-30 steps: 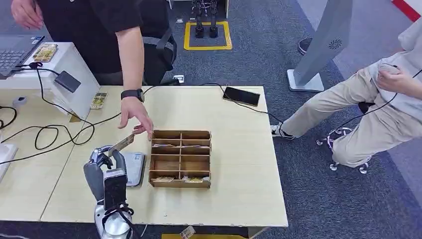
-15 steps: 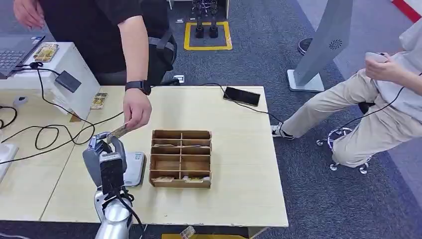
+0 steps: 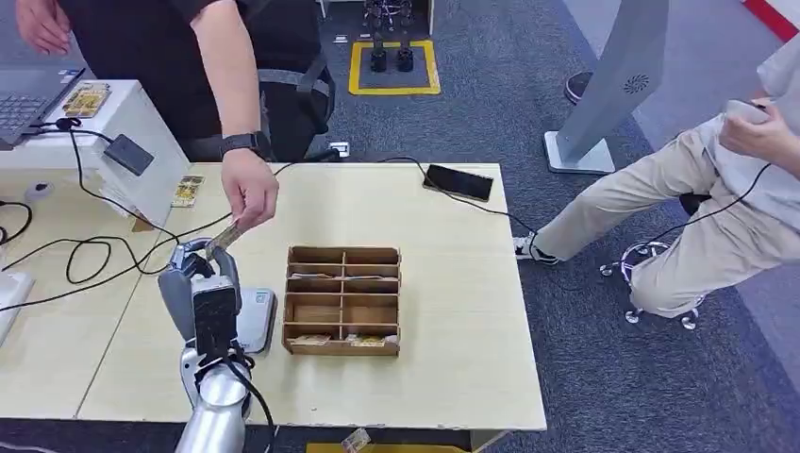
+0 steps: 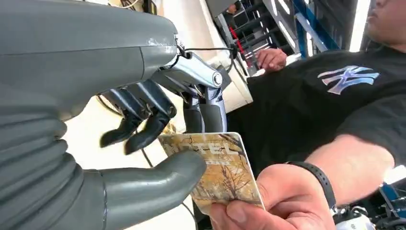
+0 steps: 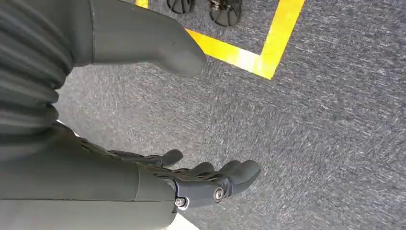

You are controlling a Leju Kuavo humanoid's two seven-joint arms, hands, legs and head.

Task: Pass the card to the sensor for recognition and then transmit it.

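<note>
The left hand (image 3: 203,274) is rising over the table (image 3: 443,283) at about 9 o'clock of the wooden divided tray (image 3: 342,300), and it is now standing a little farther from the robot than half a second ago, with the grey sensor pad (image 3: 257,319) lying just to the right of and below it. In the left wrist view the card (image 4: 215,170) is sitting between the thick thumb (image 4: 158,179) and the darker fingers (image 4: 143,129); the thumb is resting against one face of the card, while the fingers are standing clear of its far side, so the hand is not pinching the card. The person's hand (image 3: 247,196) is gripping the card's other end, so only the person is holding it. Compared with one second ago, that person's hand is pulling back toward 11 o'clock, away from the tray's corner, and the card (image 3: 224,236) is travelling with it, now lying tilted between the two hands above the black cable (image 3: 104,247).

The right hand (image 5: 201,179) is hanging over the grey carpet (image 5: 311,134) near a yellow floor line (image 5: 249,60), its fingers apart and lightly bent, holding nothing.

At 3 o'clock a seated person (image 3: 717,189) is holding a small device. A black phone (image 3: 458,182) is lying at the table's far edge.
</note>
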